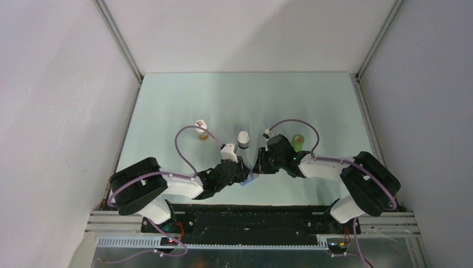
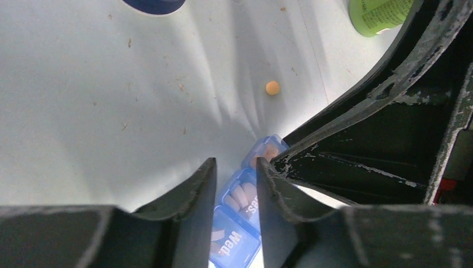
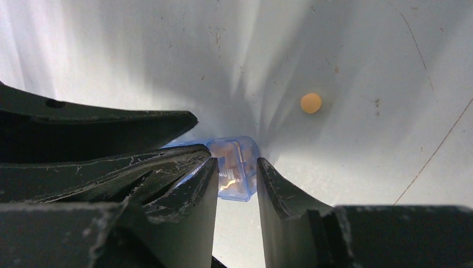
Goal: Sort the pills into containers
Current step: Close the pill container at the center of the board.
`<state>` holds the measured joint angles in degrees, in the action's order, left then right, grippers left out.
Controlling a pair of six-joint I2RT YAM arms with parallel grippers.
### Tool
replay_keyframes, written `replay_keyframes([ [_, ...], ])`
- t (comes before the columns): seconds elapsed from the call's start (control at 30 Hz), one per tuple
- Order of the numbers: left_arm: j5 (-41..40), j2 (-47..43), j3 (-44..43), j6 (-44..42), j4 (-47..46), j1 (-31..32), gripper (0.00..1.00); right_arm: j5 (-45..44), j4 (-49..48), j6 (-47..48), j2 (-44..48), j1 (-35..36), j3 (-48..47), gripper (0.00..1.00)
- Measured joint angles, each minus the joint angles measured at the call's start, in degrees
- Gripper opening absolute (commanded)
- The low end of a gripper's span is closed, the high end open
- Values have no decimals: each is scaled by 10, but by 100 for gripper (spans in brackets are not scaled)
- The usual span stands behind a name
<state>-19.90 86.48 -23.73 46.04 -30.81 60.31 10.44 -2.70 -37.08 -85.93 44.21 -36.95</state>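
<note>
Both arms fold inward, low over the near tabletop. The left gripper pinches the pill box across its width, and the right gripper pinches its other end. The box's long axis runs away between the left fingers, tilting right. It is translucent blue with lettered lids and pills inside. A loose pill lies beyond it.

Translucent blue pill box, orange pill, green bottle
</note>
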Motion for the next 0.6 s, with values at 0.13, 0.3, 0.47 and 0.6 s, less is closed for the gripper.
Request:
replay_keyframes([
  [0.13,-5,-13,0,-5,22,0,53,1,3,-3,3,0,2,35],
  [0.3,-5,-48,0,-31,59,3,64,0,3,-4,6,3,4,36],
  [0.47,3,-88,12,-75,66,3,69,3,3,-4,7,3,5,37],
  [0.6,53,-115,23,-147,80,3,72,7,4,-3,7,3,5,37],
])
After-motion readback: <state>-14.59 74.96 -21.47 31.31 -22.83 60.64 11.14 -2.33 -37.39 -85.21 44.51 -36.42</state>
